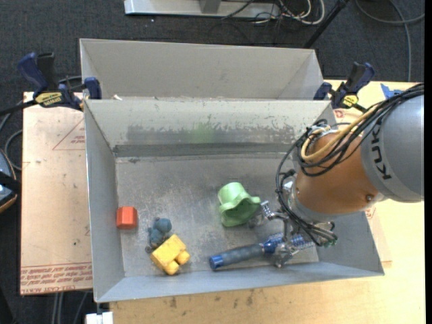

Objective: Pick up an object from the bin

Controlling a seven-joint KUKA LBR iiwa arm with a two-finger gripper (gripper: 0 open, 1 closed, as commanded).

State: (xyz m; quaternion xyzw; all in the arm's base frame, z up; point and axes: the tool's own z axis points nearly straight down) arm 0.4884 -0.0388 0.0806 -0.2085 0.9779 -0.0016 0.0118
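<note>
Overall, camera view: a grey metal bin [101, 181] was seen from above, its floor scuffed, with a few loose things spread across the front half.
Arm: the arm [398, 150] came in from the right, its wrist wrapped in an orange cover [334, 181] with black cables [317, 140] looped over it.
Gripper: the gripper [285, 250] sat low in the front right part of the bin, close to the near wall, at the right end of a blue rod [236, 256].
Gripper state: how far it stood open could not be told, and neither could whether it had hold of anything.
Blue rod: dark blue and pen-like, it lay flat along the front wall, slightly slanted, its left end nearer the front. Its right end reached the gripper's metal parts; touching or just beside could not be told.
Green cup [236, 204]: a light green plastic piece lay just left of the wrist, behind the rod and apart from it.
Yellow block [169, 254]: it lay at the front left, well apart from the gripper.
Grey-blue lump [160, 229]: small, it sat just behind the yellow block.
Orange cube [126, 217]: it stood near the left wall, just left of the lump and apart from it.
</note>
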